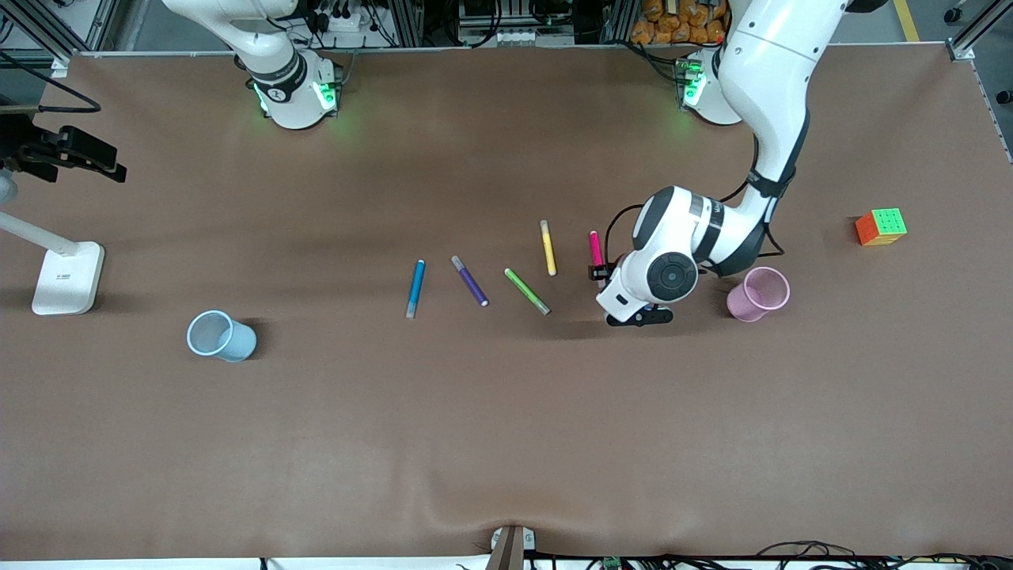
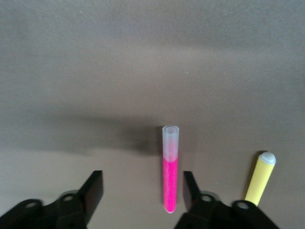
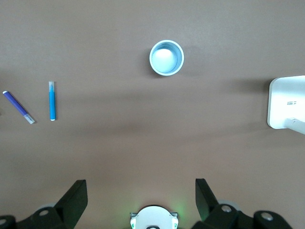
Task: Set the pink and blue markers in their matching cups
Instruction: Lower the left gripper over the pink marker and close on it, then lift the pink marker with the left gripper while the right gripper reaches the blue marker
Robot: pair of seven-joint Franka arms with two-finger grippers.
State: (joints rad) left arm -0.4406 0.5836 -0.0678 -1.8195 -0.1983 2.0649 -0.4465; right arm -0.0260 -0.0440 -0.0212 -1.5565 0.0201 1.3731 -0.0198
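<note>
Pink marker [image 2: 170, 179] sits off-centre between left gripper [image 2: 143, 191] fingers, part-open, nothing held; uneven closing could roll it toward yellow pen [image 2: 260, 183]. Right gripper [image 3: 141, 198] waits wide open.

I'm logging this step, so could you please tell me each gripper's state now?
Left gripper: open, fingers either side of the pink marker, not gripping it.
Right gripper: open, holding nothing, waiting.
</note>
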